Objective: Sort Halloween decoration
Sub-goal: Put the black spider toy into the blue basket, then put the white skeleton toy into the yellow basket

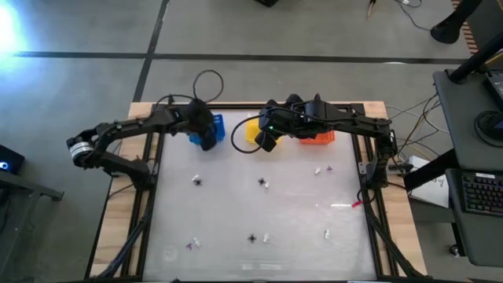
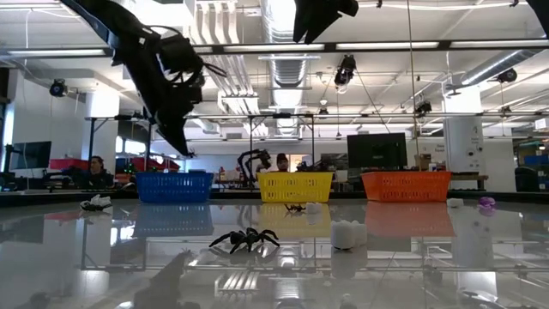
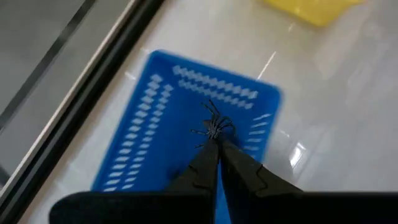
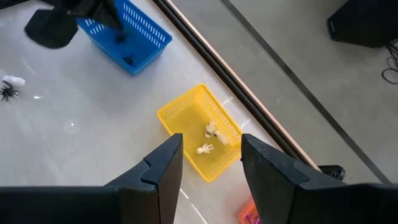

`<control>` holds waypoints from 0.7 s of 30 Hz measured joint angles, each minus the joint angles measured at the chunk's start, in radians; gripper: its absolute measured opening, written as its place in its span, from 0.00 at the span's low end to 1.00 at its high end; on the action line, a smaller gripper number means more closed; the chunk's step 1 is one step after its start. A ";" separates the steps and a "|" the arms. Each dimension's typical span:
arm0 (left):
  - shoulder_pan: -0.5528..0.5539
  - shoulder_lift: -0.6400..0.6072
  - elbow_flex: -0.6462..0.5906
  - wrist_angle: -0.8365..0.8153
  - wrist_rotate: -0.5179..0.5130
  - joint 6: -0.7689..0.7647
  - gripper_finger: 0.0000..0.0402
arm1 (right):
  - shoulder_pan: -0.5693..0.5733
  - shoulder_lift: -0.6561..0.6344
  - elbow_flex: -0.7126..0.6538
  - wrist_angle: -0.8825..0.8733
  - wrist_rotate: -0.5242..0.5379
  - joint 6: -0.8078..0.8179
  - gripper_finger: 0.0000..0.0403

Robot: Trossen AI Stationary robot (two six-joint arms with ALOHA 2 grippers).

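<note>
My left tool (image 3: 214,140) pinches a spider (image 3: 213,126) above the blue basket (image 3: 149,118), upper centre-left, ready to drop, while my right tool (image 4: 211,158), spread and empty, hangs over the yellow basket (image 4: 180,118); other trinkets (image 1: 264,183) dot the worktop (image 1: 236,212).

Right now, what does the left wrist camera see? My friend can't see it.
The left tool, shut on a black toy spider, hangs over the blue basket. A yellow basket's corner shows beyond it on the shiny white table.
</note>
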 joint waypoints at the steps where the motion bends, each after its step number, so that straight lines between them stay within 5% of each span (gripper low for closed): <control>1: 0.016 0.004 0.000 0.000 0.000 0.001 0.00 | 0.000 0.000 0.000 -0.001 0.000 0.000 0.39; 10: 0.063 0.040 0.001 -0.031 0.002 0.030 0.02 | 0.000 0.000 -0.001 -0.014 0.000 0.000 0.38; 21: 0.063 0.028 0.074 -0.134 0.003 0.027 0.20 | 0.000 0.000 -0.001 -0.039 -0.001 0.000 0.39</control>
